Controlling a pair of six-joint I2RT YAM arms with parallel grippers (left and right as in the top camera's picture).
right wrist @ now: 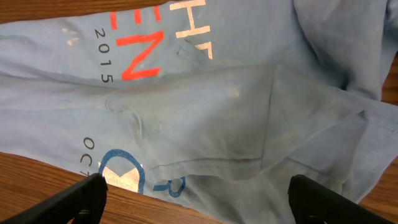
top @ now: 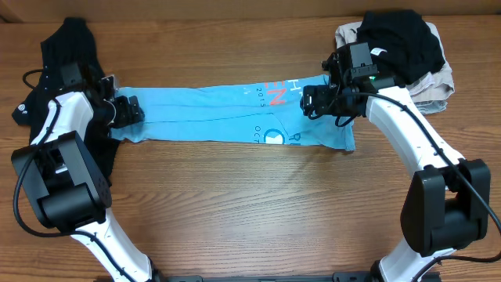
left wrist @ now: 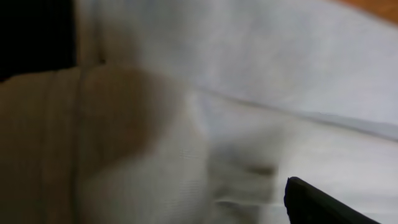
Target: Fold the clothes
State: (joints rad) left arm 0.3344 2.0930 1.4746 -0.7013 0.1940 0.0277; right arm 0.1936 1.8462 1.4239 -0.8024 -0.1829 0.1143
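The right hand (right wrist: 198,190) stands wide open with nothing in it, hovering just over the lettered end of the light blue T-shirt (top: 219,113). The left hand (top: 125,111) is spread wide too, down close on the shirt's opposite end, with no cloth seen pinched. The shirt lies as a long, narrow, layered band between the two hands. It looks thin, limp and light, likely to sag and slip layer over layer, so a pinch through all layers at the end edge under each hand seems best. A black shirt (top: 66,43) lies bunched just beyond the left hand, and a pile of garments (top: 407,55) sits beyond the right. The wooden surface (top: 250,204) on the near side of both hands leaves room to fold.
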